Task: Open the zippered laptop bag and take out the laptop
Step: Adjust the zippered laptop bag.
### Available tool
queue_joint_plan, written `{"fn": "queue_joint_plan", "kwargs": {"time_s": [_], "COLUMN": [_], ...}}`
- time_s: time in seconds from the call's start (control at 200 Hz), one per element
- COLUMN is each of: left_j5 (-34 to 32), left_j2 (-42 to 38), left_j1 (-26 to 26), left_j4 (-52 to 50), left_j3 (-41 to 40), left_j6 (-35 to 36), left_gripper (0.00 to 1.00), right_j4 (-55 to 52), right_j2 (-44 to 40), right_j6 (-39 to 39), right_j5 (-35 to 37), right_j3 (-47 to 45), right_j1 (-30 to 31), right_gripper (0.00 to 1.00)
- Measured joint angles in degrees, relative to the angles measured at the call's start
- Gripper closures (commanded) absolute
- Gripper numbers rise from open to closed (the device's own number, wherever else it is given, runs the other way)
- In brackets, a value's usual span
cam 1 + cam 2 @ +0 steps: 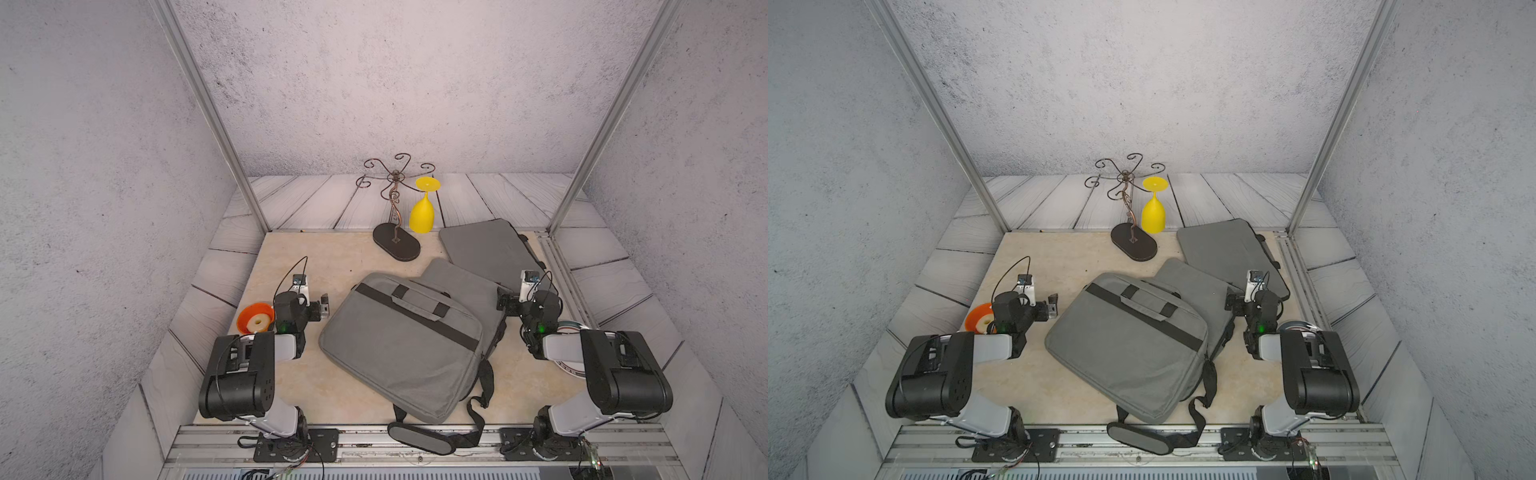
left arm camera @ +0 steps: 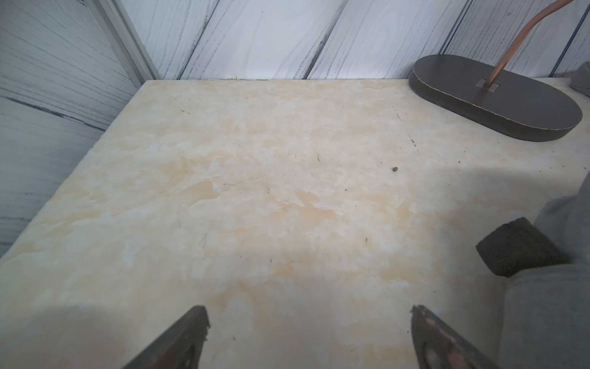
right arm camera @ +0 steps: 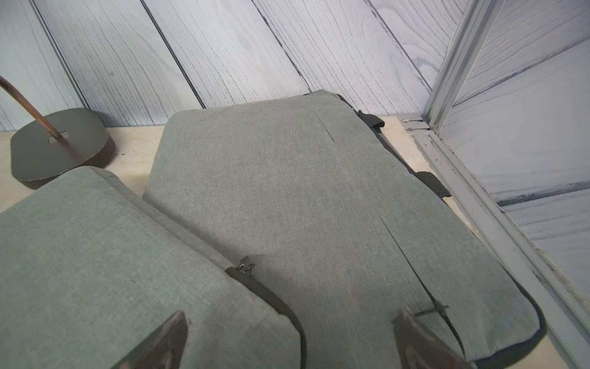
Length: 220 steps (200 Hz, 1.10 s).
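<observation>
We see two robot arms over a pale, creamy, stone-look tabletop [image 1: 332, 257]. The left hand [image 2: 309, 311] has its two dark fingers [image 2: 185, 342] wide apart. Nothing is between them, and only bare tabletop lies under it. The right hand [image 3: 289, 316] has its fingers [image 3: 415, 345] wide apart too, and it holds nothing.

The big grey cloth laptop bag [image 1: 399, 349] has a black band, a handle and a long black strap. It lies flat between the two hands. One corner of it is just beside the left hand, on that hand's right side. We cannot tell if its zip is open.

A second grey cloth bag [image 3: 95, 271] lies partly under the big one, and the right hand hangs over it. A small metal zip pull [image 3: 245, 265] on this bag is just in front of the right hand. Past it lies a flat grey cloth sleeve [image 3: 319, 207], touching the second bag.

Far in front of the left hand, a bit to its right, stands a thin curly brown wire stand on a dark oval foot [image 1: 397, 245]. A yellow plastic wine glass [image 1: 422, 216] is upside down at the stand. An orange round bowl with a white ring in it [image 1: 254, 320] sits near the left hand, on its left side. A round white plate [image 1: 566, 367] peeks out from under the right arm.
</observation>
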Motion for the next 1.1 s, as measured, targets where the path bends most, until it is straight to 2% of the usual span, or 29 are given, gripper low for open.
{"fn": "queue_joint_plan", "kwargs": {"time_s": [1.101], "left_j5": [-0.8], "left_j2": [-1.5], "left_j1": [0.0], "left_j4": [-0.6], "left_j3": [0.1], "left_j6": [-0.2], "left_gripper": [0.01], "right_j4": [-0.8], "right_j2": [-0.6], "right_j6": [-0.1], "right_j5": [0.1], "right_j3": [0.0], "right_j1": [0.0], "right_gripper": [0.01]}}
